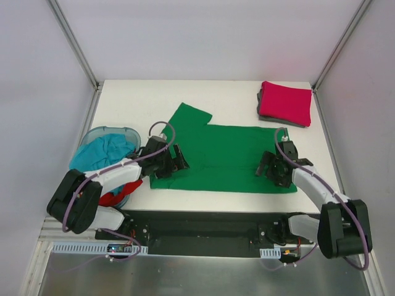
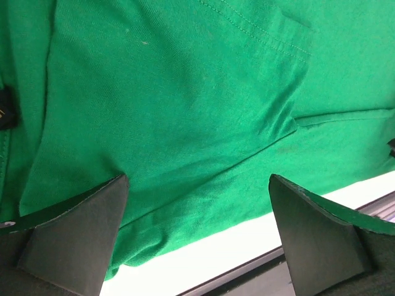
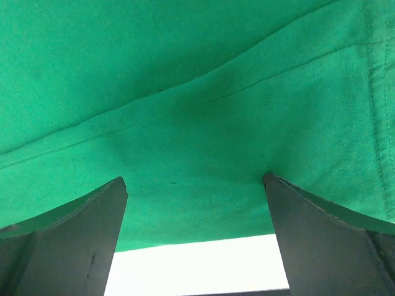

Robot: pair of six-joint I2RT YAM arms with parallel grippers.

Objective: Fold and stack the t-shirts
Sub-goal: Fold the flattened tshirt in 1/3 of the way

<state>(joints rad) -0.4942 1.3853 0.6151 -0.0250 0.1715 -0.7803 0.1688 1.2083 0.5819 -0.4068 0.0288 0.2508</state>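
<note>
1. Overhead, we see the green shirt [image 1: 228,154] spread flat on the table [image 1: 136,105]. Its long axis runs left to right, and one sleeve pokes toward the far left. The left gripper [image 1: 179,159] sits over the near-left corner and the right gripper [image 1: 268,169] over the near-right corner, so each arm has its own end of the near edge. A folded pink shirt [image 1: 285,102] lies on a grey shirt [image 1: 281,121] at the far right, well apart. The tub [image 1: 99,132] at the left holds a teal shirt [image 1: 105,151]. A red shirt [image 1: 111,198] shows at the tub's near side, partly hidden by the arm.
2. From the left wrist, we find the jaws apart, with both fingers [image 2: 74,234] low over green cloth and a seam crossing ahead of them. The near edge runs between the fingers, with white table just past it. We cannot tell whether the tips touch the cloth.
3. From the right wrist, the jaws stand apart and hold nothing. One of the fingers [image 3: 327,234] seems to dent the cloth at its tip. Again the near edge lies between the fingers, with bare table beyond.
4. We judge the coming move to be a pinch of that near edge by both arms, then a fold toward the far side. The edge lies across both jaw gaps, which suits a pinch.
</note>
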